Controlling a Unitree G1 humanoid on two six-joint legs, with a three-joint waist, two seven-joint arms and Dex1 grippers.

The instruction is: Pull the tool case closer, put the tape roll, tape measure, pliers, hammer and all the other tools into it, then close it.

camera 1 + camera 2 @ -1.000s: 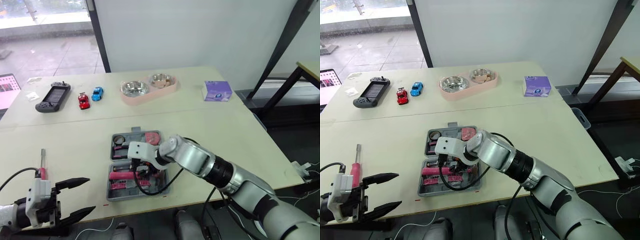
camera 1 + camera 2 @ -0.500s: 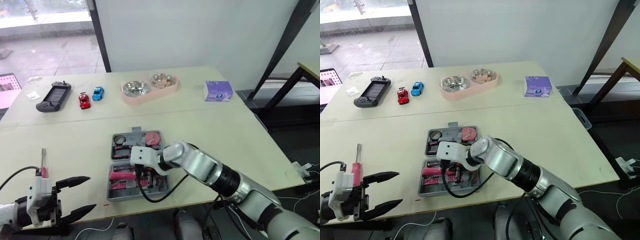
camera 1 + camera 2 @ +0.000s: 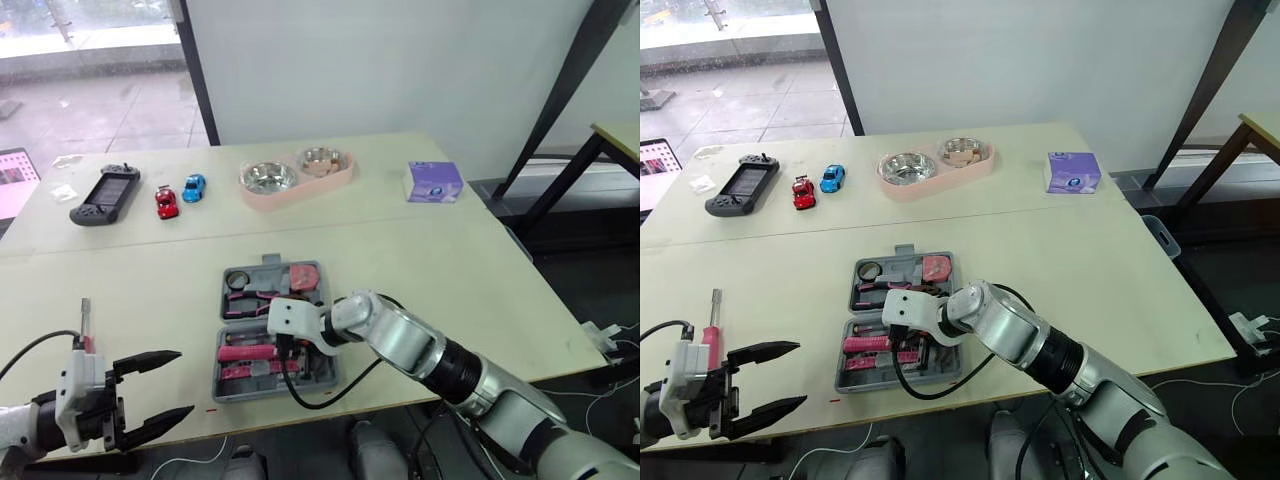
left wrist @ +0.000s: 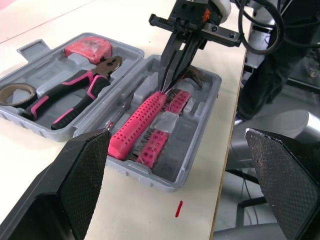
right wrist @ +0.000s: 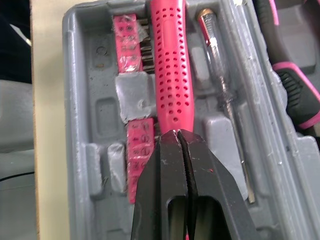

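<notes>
The grey tool case (image 3: 322, 376) lies open near the table's front edge. Its far half holds the tape roll (image 3: 238, 279), the red tape measure (image 3: 304, 275) and the pliers (image 4: 75, 95). The pink-handled hammer (image 5: 170, 75) lies in the near half beside pink bit strips (image 5: 127, 42) and a clear tester screwdriver (image 5: 220, 85). My right gripper (image 5: 180, 134) is shut, its tips resting on the hammer handle with nothing between them. To the left of the case my left gripper (image 3: 184, 383) is wide open and holds nothing. A pink-handled screwdriver (image 3: 713, 325) lies on the table beside it.
Along the far side stand a game controller (image 3: 105, 193), a red toy car (image 3: 167, 201), a blue toy car (image 3: 193, 186), a pink double bowl (image 3: 334, 181) and a purple box (image 3: 435, 182). A small red mark (image 4: 178, 208) sits by the front edge.
My right gripper has edged slightly right and nearer over the case's near half. The left gripper has stayed open in the same place.
</notes>
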